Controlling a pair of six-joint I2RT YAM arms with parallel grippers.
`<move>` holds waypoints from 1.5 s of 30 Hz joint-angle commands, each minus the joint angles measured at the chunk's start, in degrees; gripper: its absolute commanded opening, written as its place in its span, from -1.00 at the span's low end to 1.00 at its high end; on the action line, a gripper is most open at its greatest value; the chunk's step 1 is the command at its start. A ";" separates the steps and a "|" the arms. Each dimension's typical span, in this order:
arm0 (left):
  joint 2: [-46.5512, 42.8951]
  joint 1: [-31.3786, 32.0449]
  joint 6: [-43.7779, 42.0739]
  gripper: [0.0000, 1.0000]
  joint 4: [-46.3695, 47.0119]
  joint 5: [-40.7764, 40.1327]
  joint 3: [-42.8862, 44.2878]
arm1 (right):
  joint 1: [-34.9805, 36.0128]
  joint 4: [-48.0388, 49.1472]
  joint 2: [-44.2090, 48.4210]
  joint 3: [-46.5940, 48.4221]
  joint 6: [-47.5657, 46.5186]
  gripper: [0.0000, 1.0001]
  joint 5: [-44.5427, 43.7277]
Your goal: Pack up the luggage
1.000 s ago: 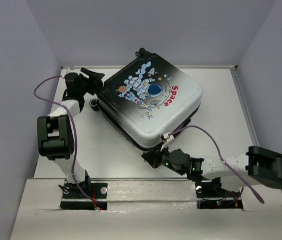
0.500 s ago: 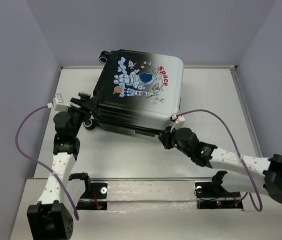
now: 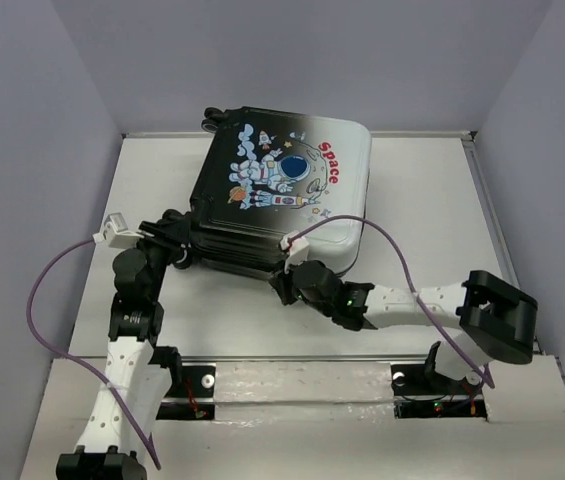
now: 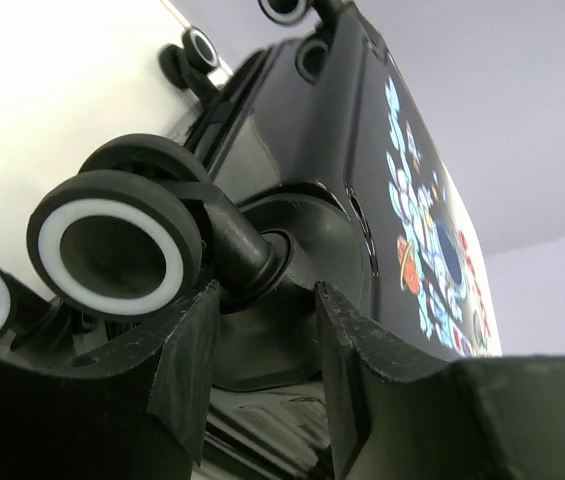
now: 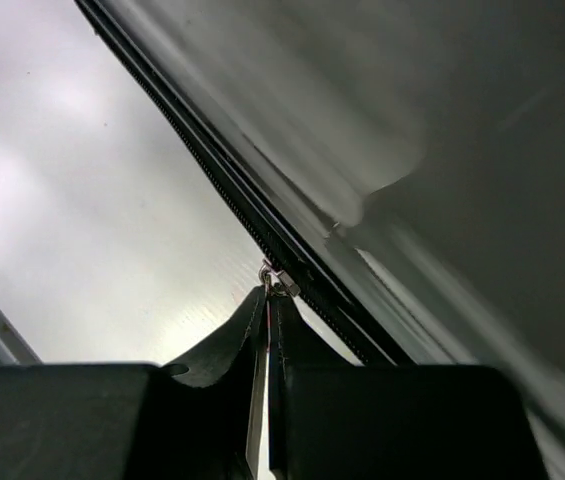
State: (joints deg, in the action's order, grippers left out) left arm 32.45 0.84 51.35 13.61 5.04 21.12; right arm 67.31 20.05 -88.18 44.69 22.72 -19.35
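On the white table, boxed in by plain lilac-grey walls, the luggage lies print up, far centre-left. The right gripper is pinched tight on a zip pull at the near edge. The left gripper straddles a wheel stem; whether it clamps there, I cannot tell.

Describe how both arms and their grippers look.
The left arm and right arm have white links joined by blocky black joints. Each carries a purple cable looping to a white plug by the wrist. The left gripper and right gripper are black; a green light glows on the right wrist.
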 commanded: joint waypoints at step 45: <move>7.03 28.25 -28.94 0.98 -34.61 -0.30 25.37 | -26.44 -11.70 23.94 -11.11 -8.22 -0.86 42.46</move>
State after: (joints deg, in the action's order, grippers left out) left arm 38.17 29.12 28.05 -14.55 3.86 50.35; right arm 42.59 11.05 -64.14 31.94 16.23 19.68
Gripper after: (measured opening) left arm 0.990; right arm 0.074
